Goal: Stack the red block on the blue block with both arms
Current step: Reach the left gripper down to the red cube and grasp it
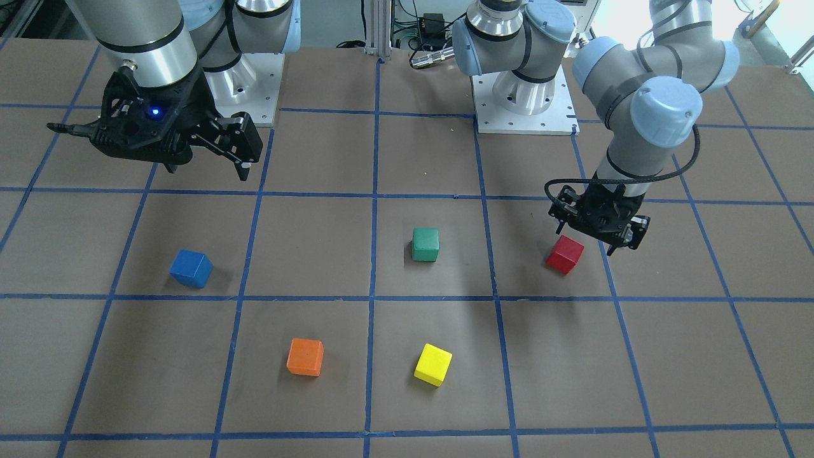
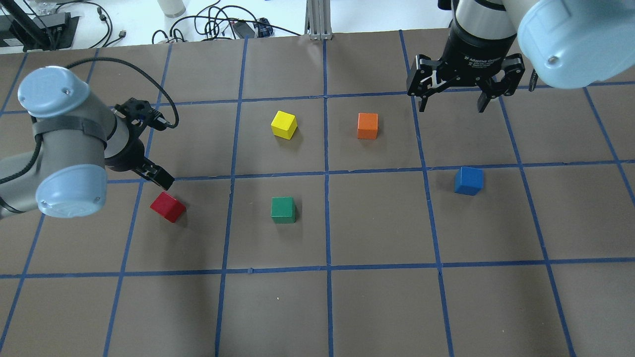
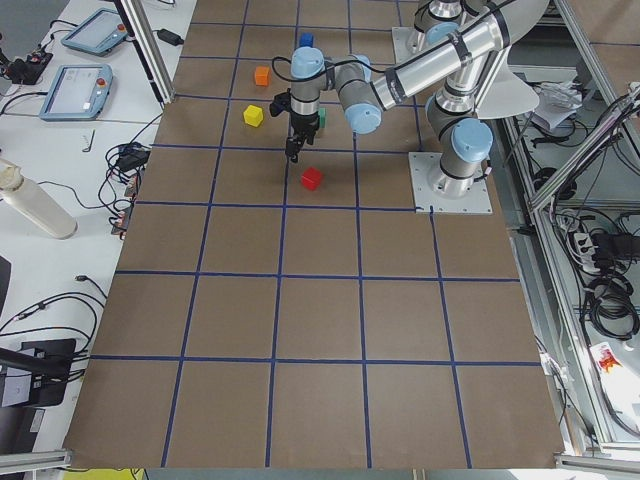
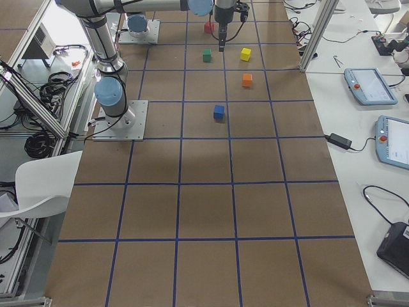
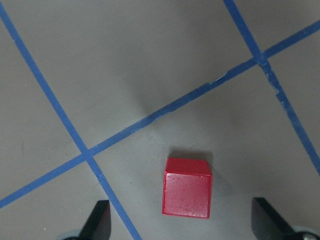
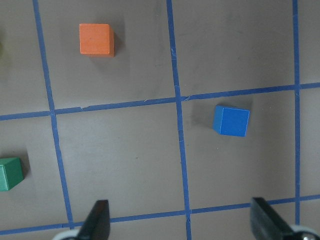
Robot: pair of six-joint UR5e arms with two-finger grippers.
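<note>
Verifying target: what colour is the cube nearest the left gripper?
A red block, clearest in left wrist view.

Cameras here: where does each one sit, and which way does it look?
Front-facing: across the table, facing the robot; left tool near red block.
Overhead: behind the robot, looking down; right tool open.
Left side: table's end; left arm nearest.
Right side: opposite end; right arm nearest.
Left wrist: straight down at red block; tool fingertips show.
Right wrist: down at blue block; fingertips show.
All four fixed views share both blocks.

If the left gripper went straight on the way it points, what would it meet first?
Probably the red block, framed between its open fingers in the wrist view; exact alignment is unclear.
</note>
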